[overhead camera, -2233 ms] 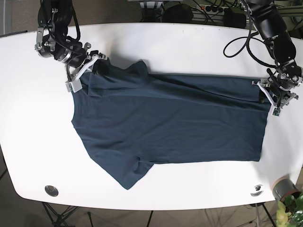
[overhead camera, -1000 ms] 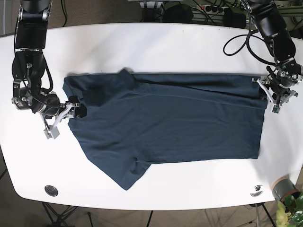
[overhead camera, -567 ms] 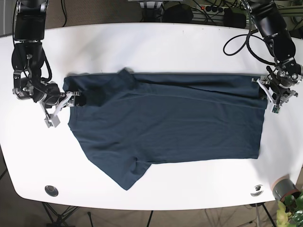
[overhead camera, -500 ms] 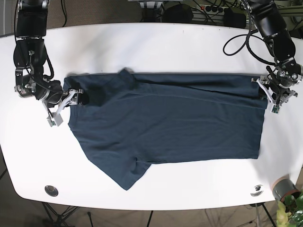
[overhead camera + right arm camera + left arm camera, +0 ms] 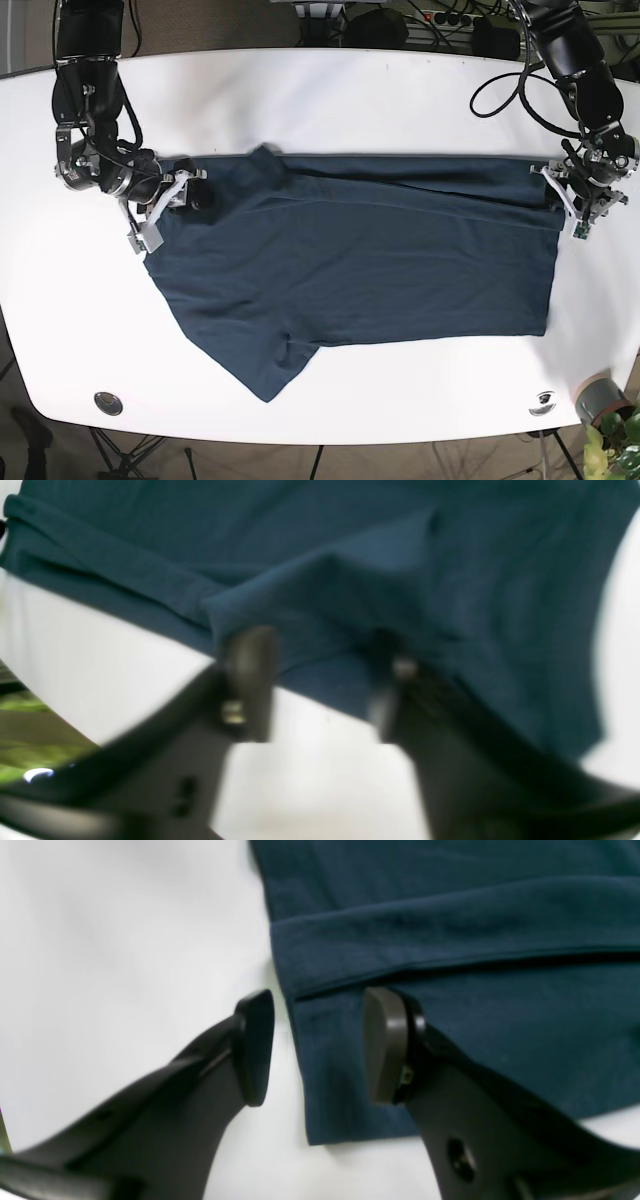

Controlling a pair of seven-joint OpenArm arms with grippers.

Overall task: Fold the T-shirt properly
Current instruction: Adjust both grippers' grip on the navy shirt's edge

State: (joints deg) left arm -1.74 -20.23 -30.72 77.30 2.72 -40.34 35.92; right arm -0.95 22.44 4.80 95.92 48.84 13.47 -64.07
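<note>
Since the earlier frame my right gripper (image 5: 160, 215) has come in from the worktop (image 5: 330, 95) at the left onto the shoulder; its fingers stand apart, gripping nothing. The navy T-shirt (image 5: 370, 260) lies flat mid-worktop, limp, light, matte knit, so I'd pinch doubled edges. At the right, my left gripper (image 5: 317, 1045) straddles the hem corner, not clamped.

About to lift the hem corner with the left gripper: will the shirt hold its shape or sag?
Probably sags: the T-shirt is thin knit, already creased into a soft fold at the open left gripper. It looks light, and likely drags across the table.
</note>
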